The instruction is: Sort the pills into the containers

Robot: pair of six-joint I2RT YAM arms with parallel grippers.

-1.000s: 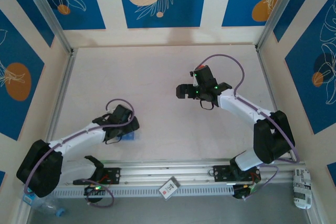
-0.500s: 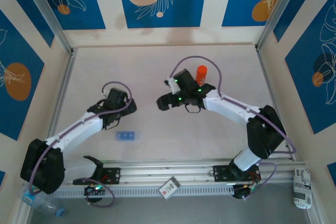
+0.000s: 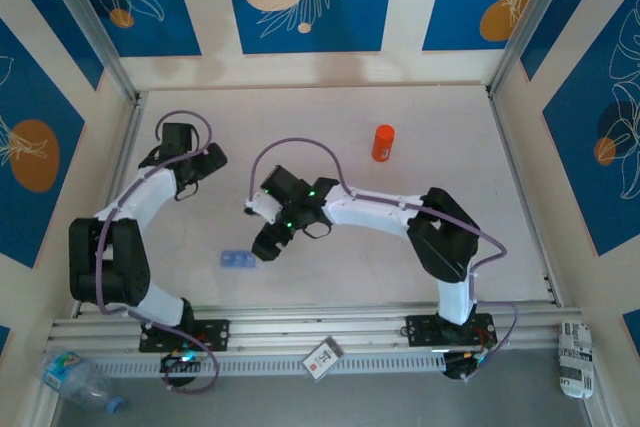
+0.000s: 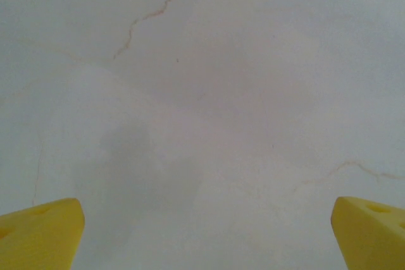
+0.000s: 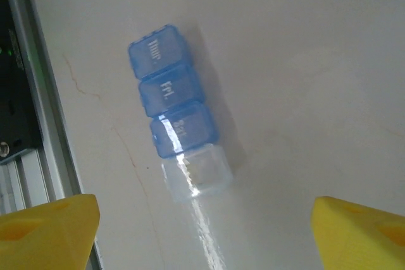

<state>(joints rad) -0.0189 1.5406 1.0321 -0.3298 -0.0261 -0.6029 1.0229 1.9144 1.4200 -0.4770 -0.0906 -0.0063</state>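
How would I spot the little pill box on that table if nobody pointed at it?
On the pale table, look near the front metal rail, left of the middle, beside the right arm's tool. There lies a small flat translucent blue plastic box with a row of compartments. Unlike the upright orange cylindrical bottle farther back, it is flat, blue, with one clear end cell.

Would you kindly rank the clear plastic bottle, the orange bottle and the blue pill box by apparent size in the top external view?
1. clear plastic bottle: clearly the largest.
2. orange bottle and blue pill box: they look about alike, too close to rank.
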